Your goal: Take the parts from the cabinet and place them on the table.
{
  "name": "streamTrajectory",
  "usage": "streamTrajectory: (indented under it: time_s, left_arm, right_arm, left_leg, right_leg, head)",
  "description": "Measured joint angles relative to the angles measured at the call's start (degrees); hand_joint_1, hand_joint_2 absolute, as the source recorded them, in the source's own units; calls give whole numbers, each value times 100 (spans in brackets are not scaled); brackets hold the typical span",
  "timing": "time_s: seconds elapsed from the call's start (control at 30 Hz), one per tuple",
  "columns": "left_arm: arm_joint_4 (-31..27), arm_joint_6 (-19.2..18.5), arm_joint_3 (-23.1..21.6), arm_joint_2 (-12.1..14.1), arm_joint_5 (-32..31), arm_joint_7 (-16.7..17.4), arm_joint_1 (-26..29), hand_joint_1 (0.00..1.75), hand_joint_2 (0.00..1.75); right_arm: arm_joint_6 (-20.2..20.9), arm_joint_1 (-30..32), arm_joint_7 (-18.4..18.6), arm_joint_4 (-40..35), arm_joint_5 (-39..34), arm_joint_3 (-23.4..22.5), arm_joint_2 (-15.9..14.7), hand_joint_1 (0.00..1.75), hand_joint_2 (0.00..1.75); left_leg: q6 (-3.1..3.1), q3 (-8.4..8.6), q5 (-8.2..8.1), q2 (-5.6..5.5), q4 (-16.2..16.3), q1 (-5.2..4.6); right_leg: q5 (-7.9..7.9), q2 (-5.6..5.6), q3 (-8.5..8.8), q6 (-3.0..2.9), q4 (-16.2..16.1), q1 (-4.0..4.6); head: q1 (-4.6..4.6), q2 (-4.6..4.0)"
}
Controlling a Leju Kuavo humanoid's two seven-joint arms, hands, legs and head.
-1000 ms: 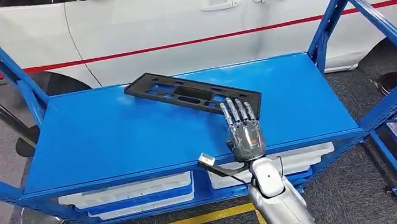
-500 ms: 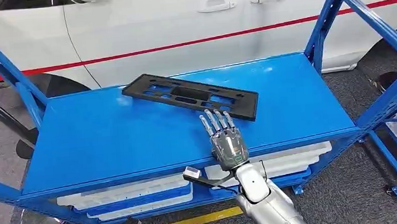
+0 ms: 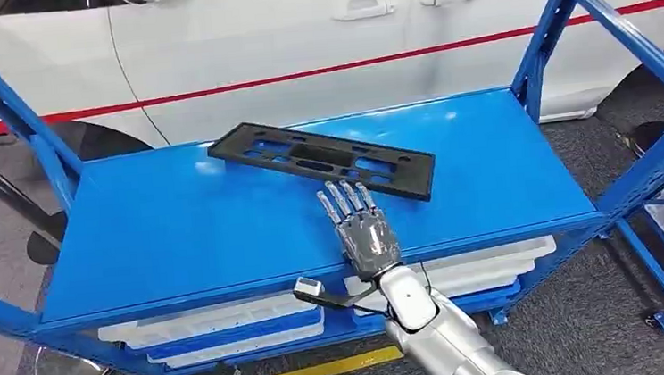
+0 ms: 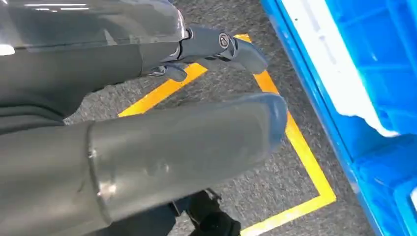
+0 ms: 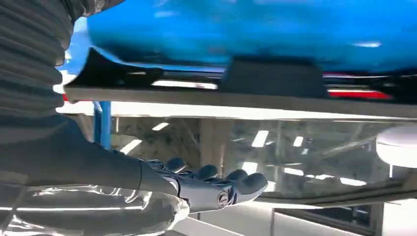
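A flat black plastic part (image 3: 322, 160) with cut-outs lies at an angle on the blue shelf top (image 3: 180, 235), toward its back. My right hand (image 3: 360, 226) hovers flat over the shelf just in front of the part's near edge, fingers stretched out and apart, holding nothing. In the right wrist view the hand (image 5: 196, 189) shows its straight fingers, with the black part (image 5: 255, 78) beyond them. My left hand (image 4: 211, 46) hangs low over the grey carpet, fingers held together with nothing in them.
A white car (image 3: 317, 36) with a red stripe stands right behind the blue rack. Blue uprights (image 3: 557, 26) rise at the rack's corners. White and blue bins (image 3: 223, 326) sit on the lower shelf. Yellow tape (image 3: 325, 372) marks the carpet floor.
My right hand has slid left and back toward me, off the black part's right end, and now lies in front of its middle. The part has stayed in place.
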Motion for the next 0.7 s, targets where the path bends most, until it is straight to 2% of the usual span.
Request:
streamTrajectory:
  time_s: [0.03,0.07,0.13,0.17,0.2,0.23,0.27,0.33,0.37,0.4,0.47,0.5,0.53,0.57,0.6,0.67,0.7]
  left_arm:
    - [0,0,-4,-9,2,0,4,0,0]
    - [0,0,-11,-15,9,2,-2,0,0]
    - [0,0,-24,-20,20,2,-7,0,0]
    - [0,2,-24,-20,37,2,13,0,0]
    - [0,7,-24,-17,61,2,34,0,0]
    - [0,7,-24,-17,66,2,50,0,0]
    - [0,7,-24,-17,77,2,60,0,0]
    - [0,7,-28,-20,77,2,67,0,0]
    - [0,7,-28,-22,74,2,69,0,0]
    - [0,7,-31,-22,74,2,61,0,0]
    - [0,4,-31,-20,74,0,63,0,0]
    - [0,4,-33,-22,70,2,64,0,0]
    - [0,4,-33,-20,68,2,59,0,0]
    - [0,4,-33,-22,68,2,56,0,0]
    - [0,0,-35,-22,59,2,50,0,0]
    - [0,0,-35,-22,59,2,53,0,0]
    - [2,-7,-35,-22,61,0,63,0,0]
  right_arm:
    - [-2,-11,-11,0,0,0,11,0,175]
    - [-2,-20,-24,0,0,-2,11,0,175]
    - [-2,22,-94,-92,0,-85,11,0,175]
    - [-2,77,-144,-169,0,-164,11,0,175]
    - [-2,133,-190,-258,0,-245,11,0,175]
    - [-2,182,-230,-341,-4,-309,11,0,175]
    - [-2,214,-284,-444,-7,-393,11,0,175]
    - [-2,226,-345,-604,-7,-499,24,0,175]
    - [0,224,-361,-645,-4,-555,28,0,175]
    - [-2,237,-378,-684,0,-588,57,0,175]
    - [-2,286,-374,-715,2,-649,59,0,175]
    - [0,301,-372,-717,2,-665,59,0,175]
    - [-2,303,-350,-721,4,-669,63,0,175]
    - [-2,301,-332,-723,7,-669,68,0,175]
    - [-2,297,-321,-723,7,-669,77,0,175]
    - [0,313,-277,-719,7,-669,76,0,175]
    - [0,320,-229,-704,7,-669,79,0,175]
  left_leg:
    - [47,40,60,18,-81,73]
    - [70,49,78,17,-107,51]
    - [112,28,76,25,-93,34]
    - [117,27,72,25,-89,28]
    - [127,26,64,24,-83,25]
    - [123,26,54,20,-70,25]
    - [113,27,35,14,-46,27]
    - [81,27,-32,9,41,31]
    - [57,4,-58,9,65,20]
    - [22,-25,-81,7,125,-10]
    - [-15,-30,-69,7,93,-6]
    - [-38,-26,-64,8,82,9]
    - [-73,-39,-106,8,111,9]
    - [-108,-71,-201,15,219,22]
    - [-136,-197,-392,16,509,27]
    - [-183,-609,-794,17,1395,54]
    - [-194,-778,-882,17,1732,59]
  right_leg:
    - [-48,-3,-16,28,51,5]
    - [-175,0,-80,47,198,16]
    - [-640,2,-469,65,1044,4]
    - [-771,2,-655,73,1430,-2]
    - [-799,0,-768,76,1637,-5]
    - [-698,-1,-765,76,1601,-8]
    - [-481,-1,-645,70,1326,-11]
    - [41,-3,-179,42,363,-12]
    - [-78,-1,-81,13,198,0]
    - [-54,9,-95,-5,114,23]
    - [-54,25,-106,-34,124,32]
    - [-51,29,-110,-70,123,42]
    - [-23,20,-89,-114,73,-2]
    - [-20,16,-74,-134,54,-9]
    - [-19,10,-73,-161,53,-15]
    - [-24,2,-77,-173,56,-8]
    - [-27,1,-81,-176,57,-7]
  head:
    - [-2,0]
    - [4,0]
    - [4,0]
    - [2,0]
    - [2,0]
    - [2,0]
    - [2,0]
    - [2,0]
    - [2,0]
    - [0,0]
    - [2,0]
    - [2,0]
    - [0,0]
    - [0,0]
    - [-2,0]
    - [0,0]
    - [0,0]
